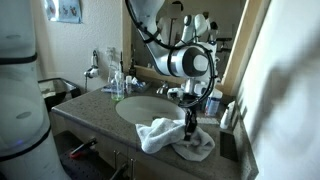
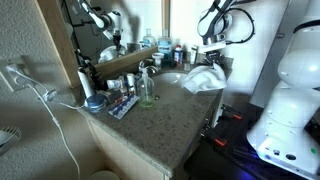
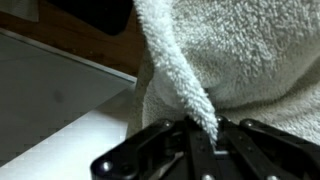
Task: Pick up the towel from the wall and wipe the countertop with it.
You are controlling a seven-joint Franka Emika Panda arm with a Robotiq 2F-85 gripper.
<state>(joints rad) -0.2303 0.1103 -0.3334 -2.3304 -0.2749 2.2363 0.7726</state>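
The white towel (image 1: 175, 138) lies crumpled on the speckled grey-brown countertop (image 1: 88, 110), at the near edge beside the oval white sink basin (image 1: 140, 106). It also shows in an exterior view (image 2: 203, 78) as a heap on the countertop (image 2: 150, 125). My gripper (image 1: 190, 122) points down onto the heap and is shut on a fold of the towel. In the wrist view a twisted ridge of towel (image 3: 190, 90) runs into the gripper (image 3: 205, 135) between the closed fingers. The plain white wall (image 1: 290, 80) rises beside the counter.
A framed mirror (image 1: 240, 40) stands behind the chrome faucet (image 1: 160, 88). Bottles and toiletries (image 2: 150, 85) crowd the counter along the mirror. A white cord (image 2: 45, 95) hangs from a wall outlet. The robot's white base (image 2: 290, 90) stands by the counter.
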